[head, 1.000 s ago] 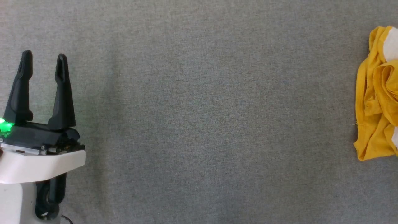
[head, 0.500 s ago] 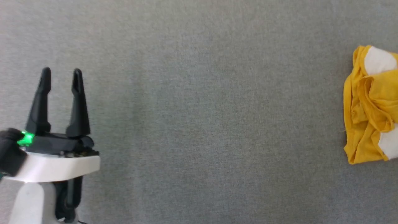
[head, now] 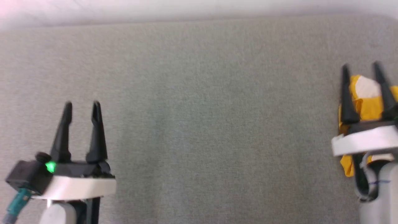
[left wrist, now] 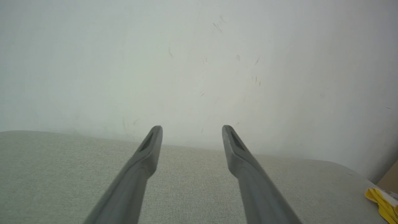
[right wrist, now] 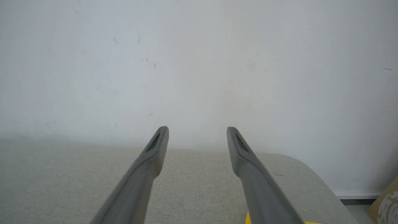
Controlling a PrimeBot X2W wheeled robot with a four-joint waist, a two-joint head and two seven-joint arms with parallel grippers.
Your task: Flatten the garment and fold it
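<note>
Head view gives me the garment (head: 364,107), a crumpled yellow heap with a white patch, at the woven grey worktop's (head: 217,124) right end. My right gripper (head: 360,67) hangs above it, fingers spread and empty; my left gripper (head: 82,104) likewise, well apart.

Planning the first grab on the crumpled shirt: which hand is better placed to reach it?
Right. The right hand, open, sits over the crumpled yellow T-shirt in the head view; the left hand, also open, is far across the grey fabric surface from it.

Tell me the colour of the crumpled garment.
The garment is bright yellow with a white patch, best seen in the head view.
</note>
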